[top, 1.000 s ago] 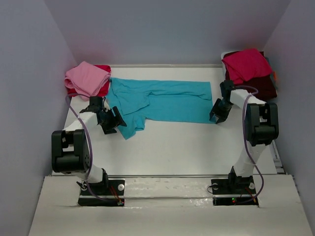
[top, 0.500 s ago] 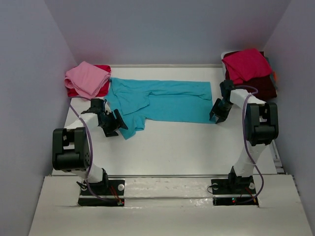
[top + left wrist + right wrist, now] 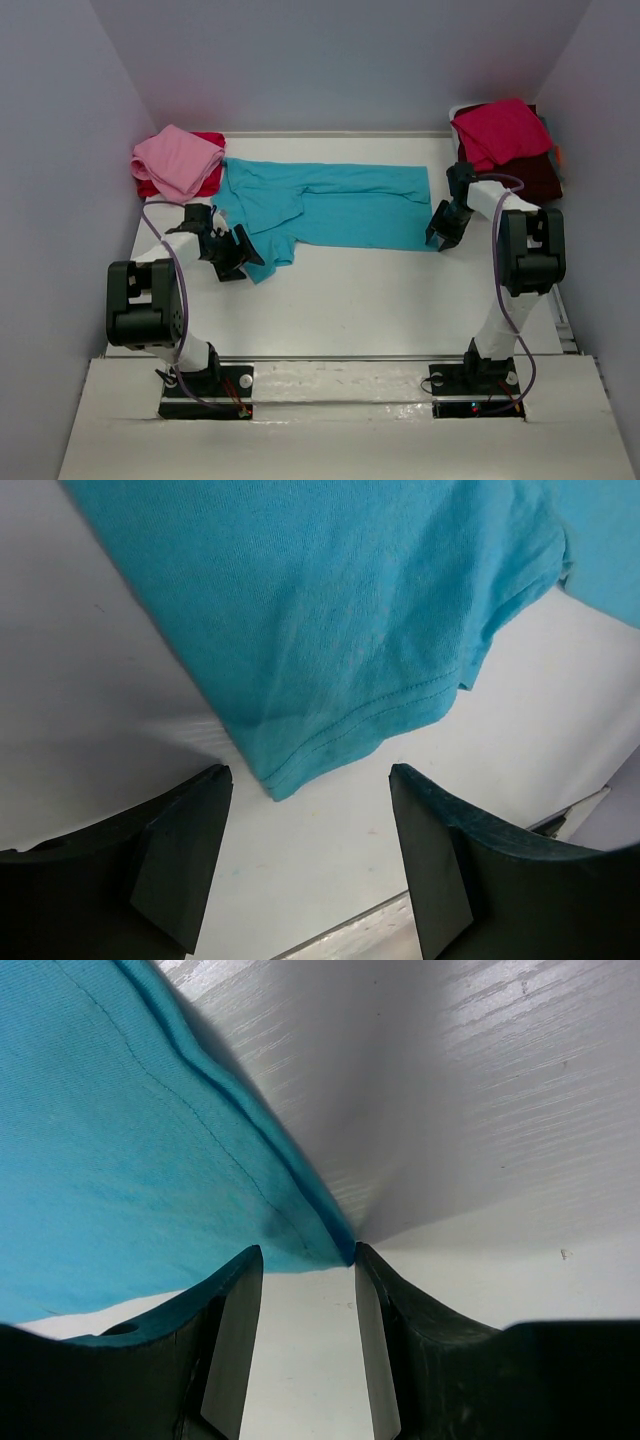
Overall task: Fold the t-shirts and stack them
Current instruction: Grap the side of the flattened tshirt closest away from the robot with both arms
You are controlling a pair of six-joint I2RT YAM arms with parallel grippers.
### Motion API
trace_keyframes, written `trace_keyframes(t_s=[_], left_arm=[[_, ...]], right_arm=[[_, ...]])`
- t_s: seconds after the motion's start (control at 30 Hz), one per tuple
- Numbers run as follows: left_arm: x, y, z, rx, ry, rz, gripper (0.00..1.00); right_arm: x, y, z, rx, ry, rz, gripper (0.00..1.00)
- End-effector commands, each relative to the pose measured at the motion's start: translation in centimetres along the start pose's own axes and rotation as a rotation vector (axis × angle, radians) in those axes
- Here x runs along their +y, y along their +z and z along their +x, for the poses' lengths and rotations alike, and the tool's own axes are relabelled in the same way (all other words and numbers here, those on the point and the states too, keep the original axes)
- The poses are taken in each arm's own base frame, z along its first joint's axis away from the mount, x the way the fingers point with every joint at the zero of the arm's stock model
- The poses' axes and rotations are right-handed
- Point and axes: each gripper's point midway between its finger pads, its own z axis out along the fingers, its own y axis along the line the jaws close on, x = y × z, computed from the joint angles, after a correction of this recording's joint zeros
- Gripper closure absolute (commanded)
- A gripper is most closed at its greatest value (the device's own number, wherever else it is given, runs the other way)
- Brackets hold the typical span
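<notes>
"Five shirts in all?"

"Five. One turquoise shirt (image 3: 330,205) lies flat on the table (image 3: 380,300). A pink shirt (image 3: 178,158) sits on a red shirt (image 3: 212,182) at 10 o'clock, and a crimson shirt (image 3: 500,130) on a maroon shirt (image 3: 542,182) at 2 o'clock."

"And the turquoise one against the grippers?"

"Two grippers, one at each near corner. The left gripper (image 3: 310,780) is at the shirt's 7 o'clock with its jaws spread wide. The sleeve's hemmed corner pokes just between the tips and nothing is grasped. The right gripper (image 3: 308,1260) is at the shirt's 4 o'clock with its fingers parted. The hem corner sits at the mouth of the gap, bare table shows between, and the cloth is not pinched."

"Which way does it run?"

"Its long axis runs 9 to 3 o'clock, with the sleeve end at 9 and the bottom hem at 3."
</notes>
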Motion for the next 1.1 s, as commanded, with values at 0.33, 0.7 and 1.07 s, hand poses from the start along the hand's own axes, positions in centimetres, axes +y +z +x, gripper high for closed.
trace_keyframes(t_s=[0.33,0.7,1.07], left_arm=[[0.7,-0.1,3.2,0.111,-0.064,0.002,0.23],[0.9,0.9,3.3,0.136,-0.07,-0.002,0.23],[1.9,1.7,3.4,0.15,-0.075,-0.034,0.33]], right_arm=[[1.0,-0.2,-2.7,-0.077,0.0,-0.025,0.53],[1.4,0.0,-3.1,-0.076,-0.001,-0.028,0.53],[1.3,0.7,-2.8,-0.061,0.002,-0.026,0.54]])
